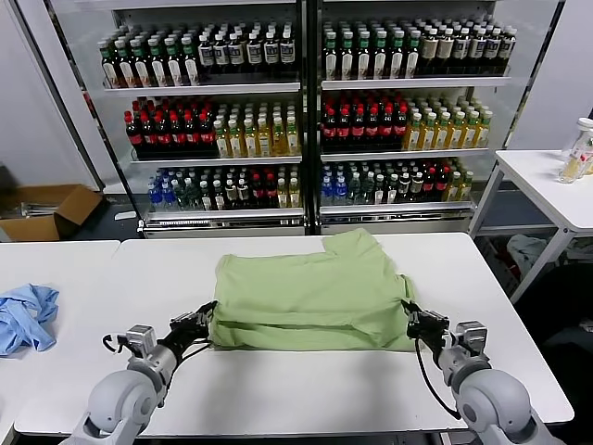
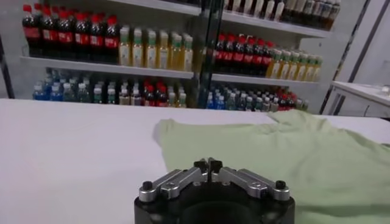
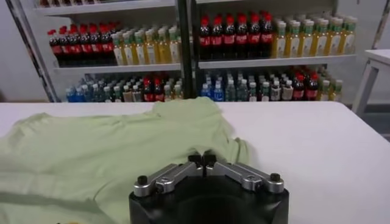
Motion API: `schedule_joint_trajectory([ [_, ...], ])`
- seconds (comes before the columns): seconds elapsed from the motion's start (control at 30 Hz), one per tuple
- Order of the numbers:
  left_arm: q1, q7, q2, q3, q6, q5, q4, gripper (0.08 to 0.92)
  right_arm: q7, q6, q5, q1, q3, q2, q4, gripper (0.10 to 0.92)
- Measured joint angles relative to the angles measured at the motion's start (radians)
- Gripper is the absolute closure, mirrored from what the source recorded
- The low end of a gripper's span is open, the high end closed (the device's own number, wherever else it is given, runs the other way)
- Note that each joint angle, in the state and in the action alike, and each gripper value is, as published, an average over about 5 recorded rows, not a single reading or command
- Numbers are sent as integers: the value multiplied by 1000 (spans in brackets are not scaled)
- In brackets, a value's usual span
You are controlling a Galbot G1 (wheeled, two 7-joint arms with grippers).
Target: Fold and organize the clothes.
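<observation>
Shirt (image 1: 310,287) looked soft and limp, so I judged its folded edge best pinched by both grippers, left (image 1: 202,315) and right (image 1: 414,318), fingertips pressed nearly together.

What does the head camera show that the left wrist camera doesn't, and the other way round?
Only the head view shows the blue cloth on the table's left, the cardboard box, the right gripper at the shirt's right edge, and the side table.
Only the left wrist view shows the left gripper up close, fingertips nearly together, at the shirt's edge.
Both show the green shirt on the white table and the drinks cooler.
</observation>
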Motion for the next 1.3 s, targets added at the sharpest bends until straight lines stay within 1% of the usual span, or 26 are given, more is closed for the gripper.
schedule_joint_trajectory([
  [0.17,-15,3,-3,7,-14,31,37,672,8,-4,-6,15,-19,9,-26,656],
  [0.3,-6,0,9,-6,-14,29,34,551,14,-10,-5,12,-13,3,-25,543],
  [0.57,79,-36,51,-39,24,-30,-72,325,23,-13,6,-62,37,-39,37,309],
  [0.7,126,-64,55,-36,56,-39,-119,217,30,-8,-3,-104,45,-44,52,224],
  [0.8,146,-84,51,-28,75,-38,-136,183,32,-3,-16,-127,46,-41,53,207],
  [0.9,157,-106,45,-18,87,-35,-144,178,32,2,-27,-141,45,-36,48,203],
  [0.97,161,-120,42,-11,93,-32,-146,179,32,6,-32,-147,44,-31,43,218],
  [1.03,163,-132,37,-5,98,-30,-148,198,32,12,-35,-151,42,-27,37,258],
  [1.1,164,-142,32,2,102,-28,-148,241,32,16,-35,-155,41,-24,30,309],
  [1.23,158,-161,22,16,106,-24,-143,371,32,21,-33,-159,40,-22,17,430],
  [1.3,153,-168,18,23,109,-20,-139,423,32,22,-31,-159,38,-22,10,482],
])
